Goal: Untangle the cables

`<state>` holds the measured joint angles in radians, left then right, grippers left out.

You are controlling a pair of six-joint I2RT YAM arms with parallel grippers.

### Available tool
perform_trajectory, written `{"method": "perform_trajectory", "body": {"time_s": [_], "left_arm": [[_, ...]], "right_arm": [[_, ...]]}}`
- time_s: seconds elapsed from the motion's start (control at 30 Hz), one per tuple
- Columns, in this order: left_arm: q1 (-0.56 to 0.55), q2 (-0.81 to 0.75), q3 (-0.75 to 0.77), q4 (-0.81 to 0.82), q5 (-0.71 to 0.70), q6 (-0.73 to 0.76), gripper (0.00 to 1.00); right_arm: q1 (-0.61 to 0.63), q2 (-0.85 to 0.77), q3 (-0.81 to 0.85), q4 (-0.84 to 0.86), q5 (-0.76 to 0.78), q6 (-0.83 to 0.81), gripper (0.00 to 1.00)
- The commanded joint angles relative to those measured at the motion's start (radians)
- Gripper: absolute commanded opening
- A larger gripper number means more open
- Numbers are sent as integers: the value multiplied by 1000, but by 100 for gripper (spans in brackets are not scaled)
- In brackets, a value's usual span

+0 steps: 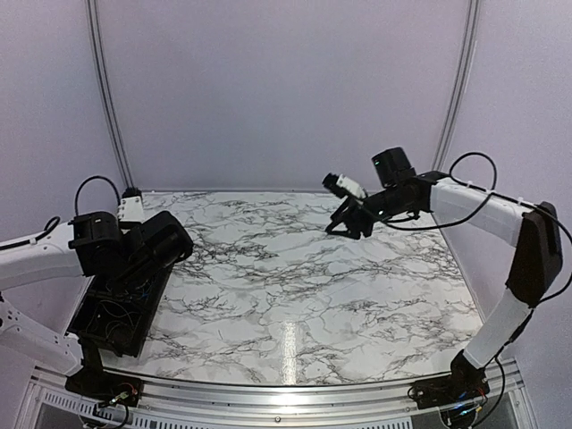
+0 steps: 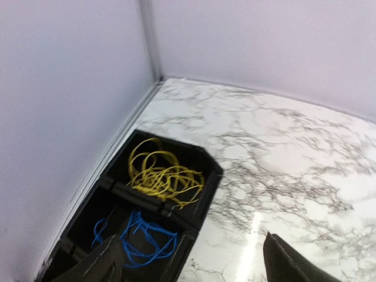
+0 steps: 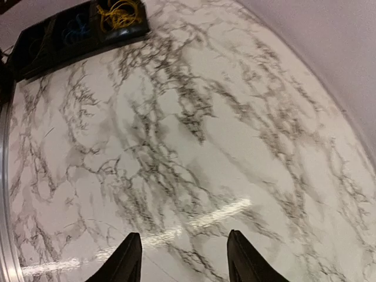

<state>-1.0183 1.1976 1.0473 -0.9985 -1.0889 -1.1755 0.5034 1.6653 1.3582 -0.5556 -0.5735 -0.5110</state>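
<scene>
A yellow cable [image 2: 164,176] lies in loose loops in the far compartment of a black tray [image 2: 208,176]. A blue cable [image 2: 138,238] lies in the compartment nearer to me. My left gripper [image 2: 191,271] is open and empty, hovering above the tray's right wall; in the top view it [image 1: 177,243] is over the tray [image 1: 94,308]. My right gripper [image 3: 185,261] is open and empty, held high above the bare marble; in the top view it [image 1: 344,223] is at the back right. The right wrist view shows the yellow cable [image 3: 120,13] and blue cable [image 3: 76,29] far off. I cannot make out a black cable.
The black tray runs along the table's left edge, close to the left wall [image 2: 59,117]. The marble table top [image 1: 304,286] spreads between the two arms. A metal rail [image 1: 268,393] borders the near edge.
</scene>
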Motion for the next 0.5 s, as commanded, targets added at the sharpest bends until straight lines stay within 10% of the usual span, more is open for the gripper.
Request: {"method": "perform_trajectory", "body": {"time_s": [0.0,0.2,0.47], "left_arm": [[27,44,12,476,85,744,88],[165,90,14,863,474,1048,99],[239,273,136,964,698,1131,99]], "right_arm": [[-186,-133,-28,128,25,117,52],[-382,-285,-125,224,100,242,94],[-403,-433,-263,380,307,362,99]]}}
